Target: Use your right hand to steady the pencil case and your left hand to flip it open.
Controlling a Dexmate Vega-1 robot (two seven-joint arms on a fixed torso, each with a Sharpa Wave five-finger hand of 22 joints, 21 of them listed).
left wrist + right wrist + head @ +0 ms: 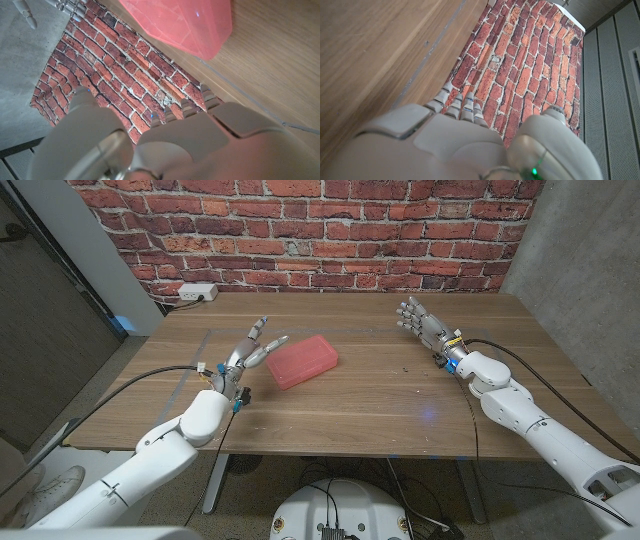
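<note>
The red pencil case [301, 362] lies closed and flat on the wooden surface [380, 395], left of centre, set at a slant to the surface's edges. In the left wrist view the case [182, 22] is cut off by the frame, so that only one corner and part of the lid appear. The left hand [248, 357] sits just beside the case's left end, its fingers [262, 330] spread and reaching toward it, holding nothing; whether a fingertip touches the case cannot be told. The right hand [423, 320] hovers well apart on the right side, fingers spread, palm empty. In both wrist views the hands' own backs [165, 145] [445, 145] hide most of the fingers. Behind stands a brick wall [320, 230], with a white power strip [197, 292] in front of it on the table's back left corner.
</note>
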